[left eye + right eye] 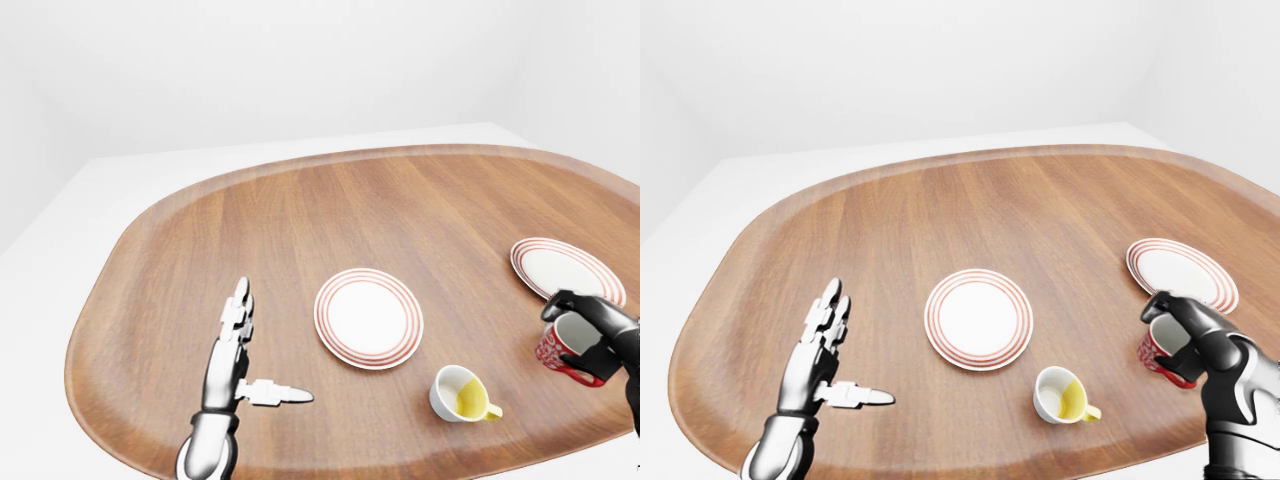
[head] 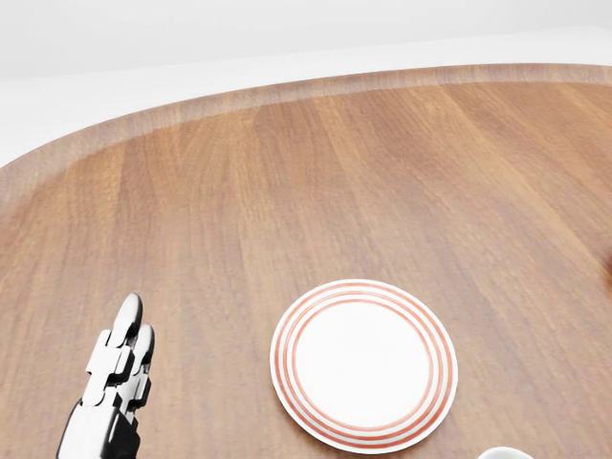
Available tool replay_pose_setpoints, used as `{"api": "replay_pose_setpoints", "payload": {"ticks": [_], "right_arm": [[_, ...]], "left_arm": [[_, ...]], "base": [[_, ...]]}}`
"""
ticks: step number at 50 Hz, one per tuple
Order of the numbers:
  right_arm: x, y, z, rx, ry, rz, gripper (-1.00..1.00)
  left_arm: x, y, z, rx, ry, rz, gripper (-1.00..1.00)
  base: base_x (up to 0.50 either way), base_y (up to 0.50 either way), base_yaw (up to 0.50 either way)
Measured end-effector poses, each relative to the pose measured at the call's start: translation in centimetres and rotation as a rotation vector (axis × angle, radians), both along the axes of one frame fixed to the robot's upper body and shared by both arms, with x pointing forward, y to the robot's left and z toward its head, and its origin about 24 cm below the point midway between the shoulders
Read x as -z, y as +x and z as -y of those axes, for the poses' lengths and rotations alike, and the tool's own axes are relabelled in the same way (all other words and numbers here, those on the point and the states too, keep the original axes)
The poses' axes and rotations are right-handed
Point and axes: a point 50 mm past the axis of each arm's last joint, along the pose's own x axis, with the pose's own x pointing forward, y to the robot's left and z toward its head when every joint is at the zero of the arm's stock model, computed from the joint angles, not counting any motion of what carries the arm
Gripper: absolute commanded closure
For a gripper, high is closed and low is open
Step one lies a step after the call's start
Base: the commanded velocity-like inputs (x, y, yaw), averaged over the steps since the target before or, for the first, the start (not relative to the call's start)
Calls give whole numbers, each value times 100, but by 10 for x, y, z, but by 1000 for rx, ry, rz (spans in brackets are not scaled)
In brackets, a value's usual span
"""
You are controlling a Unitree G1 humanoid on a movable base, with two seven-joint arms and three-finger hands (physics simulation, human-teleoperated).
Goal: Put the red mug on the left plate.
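Observation:
The red mug (image 1: 549, 348) with a white pattern stands low at the right of the left-eye view, below the right plate (image 1: 567, 268). My dark right hand (image 1: 585, 335) is shut round it, fingers over the rim and side. The left plate (image 1: 368, 317), white with red rings, lies in the middle of the wooden table (image 1: 330, 215) with nothing on it; it also shows in the head view (image 2: 363, 363). To the left of that plate my silver left hand (image 1: 266, 348) is held open, fingers straight and thumb out. I cannot tell whether the mug touches the table.
A white cup (image 1: 461, 392) with a yellow inside sits between the left plate and the red mug, near the table's lower edge. The table is a rounded oval with a raised rim, and white floor surrounds it.

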Motion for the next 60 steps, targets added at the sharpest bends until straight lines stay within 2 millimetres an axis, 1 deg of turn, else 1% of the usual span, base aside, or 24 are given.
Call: {"api": "replay_pose_setpoints", "payload": {"ticks": [4, 7, 11, 15, 18, 21, 25, 29, 33, 37, 41, 44, 47, 51, 55, 60], "right_arm": [[-34, 27, -16, -89, -90, 69, 100], [-55, 48, -30, -144, -144, 125, 100], [-77, 76, -51, -206, -182, 198, 100], [-95, 105, -73, -253, -190, 277, 100], [-103, 128, -91, -281, -177, 337, 100], [-108, 149, -111, -301, -158, 389, 100], [-106, 176, -144, -326, -131, 436, 100], [-99, 193, -181, -367, -120, 457, 100], [-91, 202, -219, -424, -125, 461, 100], [-81, 204, -253, -486, -130, 452, 100], [-69, 202, -281, -542, -132, 437, 100], [-59, 199, -297, -577, -130, 421, 100], [-51, 196, -310, -602, -126, 406, 100], [-43, 192, -320, -625, -119, 389, 100], [-35, 189, -327, -638, -111, 373, 100], [-24, 184, -330, -645, -99, 347, 100]], "left_arm": [[0, 0, -1, -1, -2, -1, -100], [0, 0, -1, -2, -3, -2, -100], [1, 0, -1, -3, -5, -3, -100], [1, 0, -2, -5, -7, -5, -100], [1, 0, -2, -6, -8, -7, -100], [2, -1, -3, -7, -11, -9, -100], [3, -1, -3, -6, -13, -12, -100], [3, -1, -4, -6, -15, -15, -100], [4, -1, -4, -6, -17, -17, -100], [4, -1, -4, -7, -19, -18, -100], [4, 0, -4, -7, -20, -19, -100], [4, 0, -4, -7, -21, -18, -100], [4, 1, -4, -6, -20, -17, -100], [5, 1, -4, -5, -21, -19, -100], [5, 1, -5, -4, -24, -20, -100], [5, 1, -6, -3, -28, -22, -100]], "base": [[0, 0, 0], [0, 0, 0], [0, 0, 0], [0, 0, 0], [0, 0, 0], [0, 0, 0], [0, 0, 0], [0, 0, 0], [0, 0, 0], [0, 0, 0], [0, 0, 0], [0, 0, 0], [0, 0, 0], [0, 0, 0], [0, 0, 0], [0, 0, 0]]}}
